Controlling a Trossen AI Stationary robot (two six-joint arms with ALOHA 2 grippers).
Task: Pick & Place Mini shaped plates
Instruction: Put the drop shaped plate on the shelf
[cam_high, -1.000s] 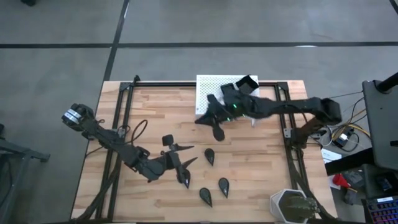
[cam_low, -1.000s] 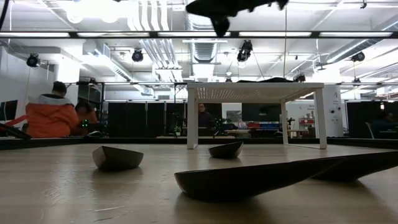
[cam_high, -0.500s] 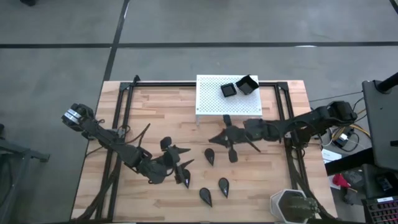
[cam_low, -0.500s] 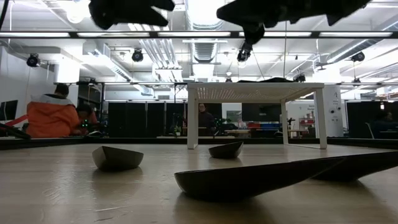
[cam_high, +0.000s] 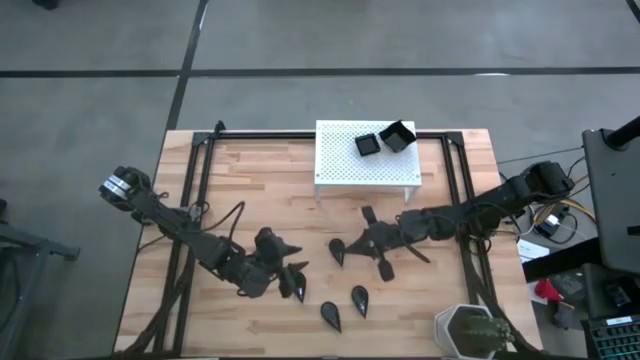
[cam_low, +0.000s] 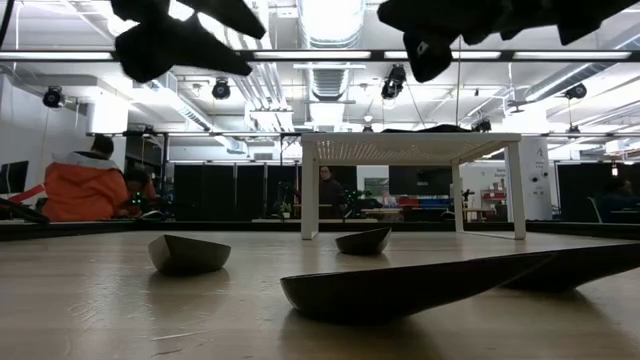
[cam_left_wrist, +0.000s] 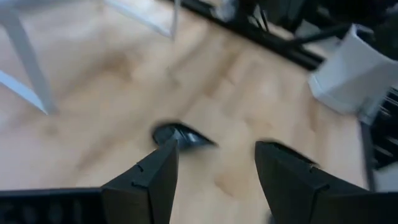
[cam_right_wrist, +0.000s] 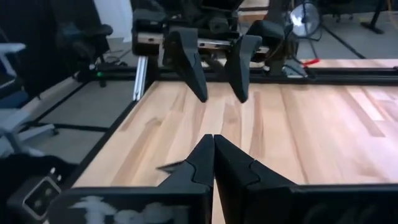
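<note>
Several small black teardrop plates lie flat on the wooden table: one (cam_high: 338, 253) under my right gripper, one (cam_high: 300, 287) by my left gripper, two (cam_high: 330, 316) (cam_high: 359, 298) nearer the near edge. Two square plates (cam_high: 367, 144) (cam_high: 398, 136) sit on the white stand (cam_high: 340, 165). My left gripper (cam_high: 293, 271) (cam_left_wrist: 214, 155) is open, hovering over a teardrop plate (cam_left_wrist: 180, 135). My right gripper (cam_high: 345, 246) (cam_right_wrist: 213, 146) is shut with nothing between its fingers and points at the left gripper (cam_right_wrist: 214, 68). In the low view both grippers (cam_low: 180, 35) (cam_low: 470, 25) hang well above the plates (cam_low: 188, 252) (cam_low: 362, 240).
The white pot with a plant (cam_high: 470, 333) (cam_left_wrist: 348, 74) stands at the near right corner. The stand's legs (cam_low: 308, 190) rise at the far middle of the table. Black frame rails (cam_high: 190, 190) run along the left and right sides. People sit in the room behind (cam_low: 80, 185).
My right gripper has drawn back from above the stand, where a second square plate now shows, and travelled toward the near edge and down over the table's middle. My left gripper has sunk lower over a teardrop plate and come into the low view.
</note>
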